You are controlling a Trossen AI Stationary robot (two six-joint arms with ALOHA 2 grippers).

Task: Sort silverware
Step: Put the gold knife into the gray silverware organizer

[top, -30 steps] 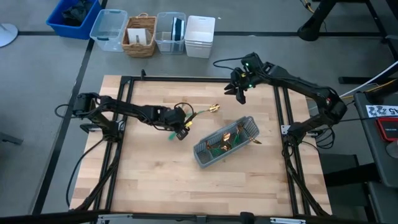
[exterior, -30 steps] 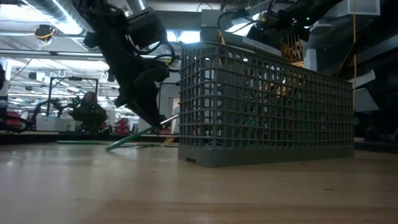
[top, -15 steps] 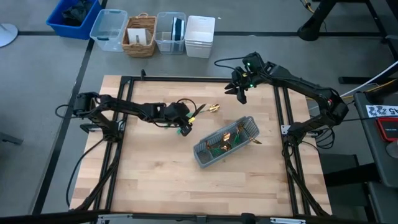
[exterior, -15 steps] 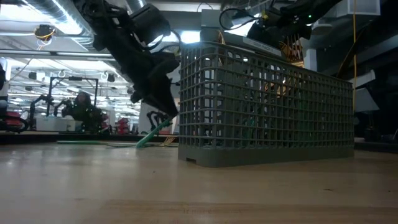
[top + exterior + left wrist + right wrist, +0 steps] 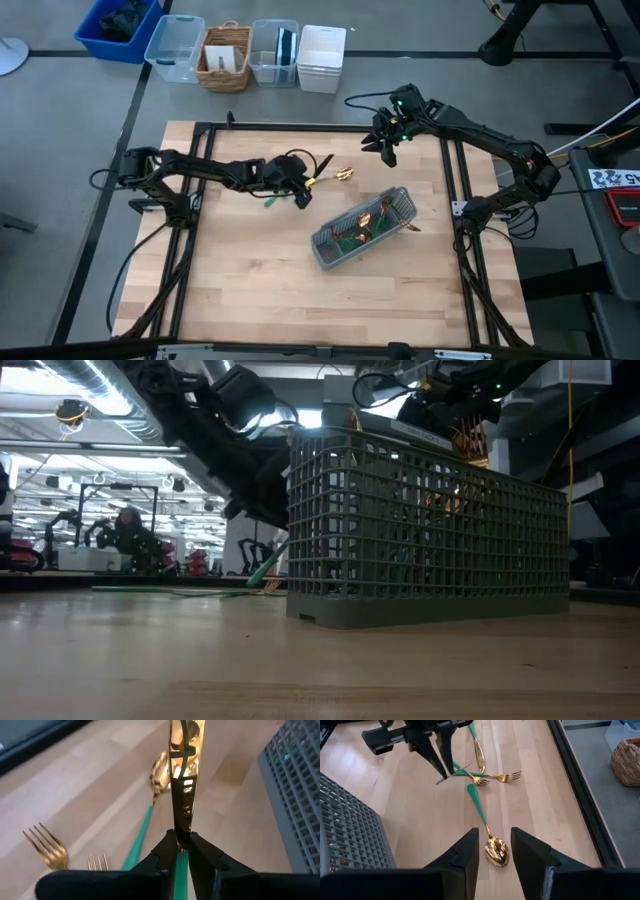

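Left gripper (image 5: 182, 847) pinched on a gold-bladed knife (image 5: 184, 780), lifted off the table just beside the grey caddy (image 5: 362, 229). Right gripper (image 5: 492, 851) partly open, hovering past the caddy's far side over a spoon (image 5: 496, 851). Forks (image 5: 492, 778) lying near it.

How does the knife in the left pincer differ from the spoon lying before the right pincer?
The knife is clamped in the left pincer; the spoon lies free on the table. The knife's head is a long flat blade; the spoon's is a rounded bowl. Both have gold heads, teal handles.
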